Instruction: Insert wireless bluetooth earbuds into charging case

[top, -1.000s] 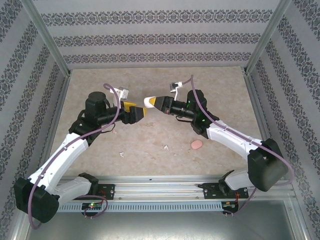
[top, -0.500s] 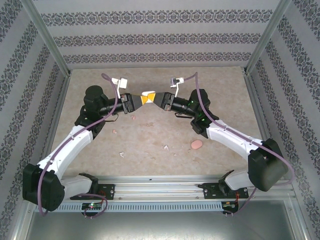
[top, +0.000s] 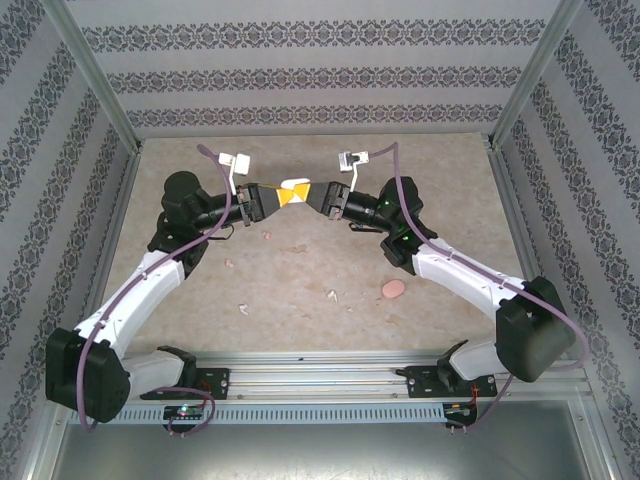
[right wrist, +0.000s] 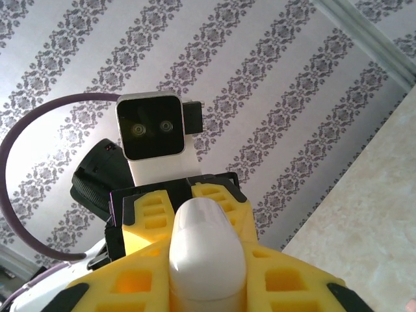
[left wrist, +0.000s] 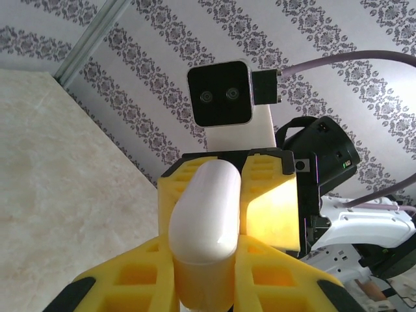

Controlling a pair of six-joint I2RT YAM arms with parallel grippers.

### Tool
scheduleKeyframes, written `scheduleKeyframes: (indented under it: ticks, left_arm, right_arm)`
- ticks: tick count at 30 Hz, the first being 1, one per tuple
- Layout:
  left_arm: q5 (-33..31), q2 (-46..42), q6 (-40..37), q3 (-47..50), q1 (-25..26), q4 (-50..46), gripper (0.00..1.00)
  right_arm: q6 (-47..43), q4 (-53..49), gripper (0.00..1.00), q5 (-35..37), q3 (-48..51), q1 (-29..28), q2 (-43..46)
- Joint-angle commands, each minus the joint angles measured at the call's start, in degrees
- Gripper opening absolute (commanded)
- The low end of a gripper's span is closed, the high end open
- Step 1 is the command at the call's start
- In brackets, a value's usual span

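A white charging case (top: 297,186) hangs in the air over the back middle of the table, held from both sides. My left gripper (top: 284,196) is shut on its left end and my right gripper (top: 310,196) on its right end, yellow fingers meeting tip to tip. The left wrist view has the case (left wrist: 207,214) rising between my left gripper (left wrist: 207,257) fingers toward the right gripper's fingers (left wrist: 273,201). The right wrist view mirrors this with the case (right wrist: 205,250) in my right gripper (right wrist: 207,276). Tiny whitish earbuds (top: 243,309) (top: 332,295) lie on the table.
A pink pebble-like case (top: 394,290) lies on the table right of centre, under the right forearm. Two more small pale bits (top: 229,264) (top: 266,235) lie near the left arm. Patterned walls and metal posts enclose the table (top: 300,270) on three sides.
The left gripper came in from the left, met the right gripper and shut on the free end of the white case. Both grippers shifted a little toward the back wall.
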State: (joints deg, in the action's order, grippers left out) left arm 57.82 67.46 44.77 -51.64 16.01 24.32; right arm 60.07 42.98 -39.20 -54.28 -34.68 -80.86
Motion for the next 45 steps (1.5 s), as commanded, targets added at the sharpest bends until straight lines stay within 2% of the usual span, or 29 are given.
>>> scheduleKeyframes:
  ticks: [1, 8, 11, 16, 20, 24, 26, 28, 33, 37, 40, 45]
  left_arm:
    - [4.1, -2.9, -8.5, -0.2, 0.5, -0.4, 0.00]
    - [4.5, -7.2, -22.5, -1.0, 0.5, -9.9, 0.00]
    - [4.8, -8.7, -26.9, -0.5, 0.6, -12.0, 0.00]
    - [5.9, -10.2, -27.2, 4.2, 0.5, -3.0, 0.00]
    - [5.7, -10.5, -29.7, 6.4, 0.6, -0.3, 0.00]
    - [5.0, -13.4, -39.2, 9.6, 0.6, -0.9, 0.00]
    - [2.7, -15.1, -43.4, 10.7, 0.5, -3.1, 0.00]
    - [-0.3, -16.2, -45.8, 11.5, 0.5, -5.3, 0.00]
    - [-6.0, -18.1, -47.7, 13.5, 0.5, -6.7, 0.00]
    - [-9.3, -19.0, -46.6, 14.5, 0.4, -10.0, 0.00]
    - [-11.4, -20.1, -46.2, 15.6, 0.1, -13.3, 0.00]
    - [-17.7, -23.2, -43.8, 18.3, -1.9, -17.9, 0.00]
  right_arm:
    - [1.1, 0.6, 0.24, -1.7, -2.2, -0.5, -1.8]
    - [-1.9, -5.4, 0.42, -0.7, -2.3, 0.1, -0.7]
    - [-4.5, -10.6, 0.45, 0.4, -2.8, 0.6, 0.9]
    - [-8.5, -18.9, 0.50, 1.4, -4.3, 0.9, 2.5]
    - [-9.4, -23.4, 0.53, 0.9, -5.6, 0.6, 3.3]
    - [-15.8, -41.8, 0.59, 6.7, -10.6, -2.4, 5.7]
    - [-19.0, -50.7, 0.62, 9.8, -13.5, -4.2, 6.5]
    - [-19.5, -54.9, 0.64, 11.6, -14.5, -5.2, 7.3]
    - [-15.6, -56.7, 0.68, 15.3, -12.1, -5.9, 10.7]
    - [-12.7, -65.8, 0.68, 25.9, -13.4, -8.0, 12.6]
    - [-12.3, -71.9, 0.67, 28.8, -14.3, -9.6, 12.1]
    - [-11.1, -73.8, 0.64, 34.8, -11.8, -14.2, 9.8]
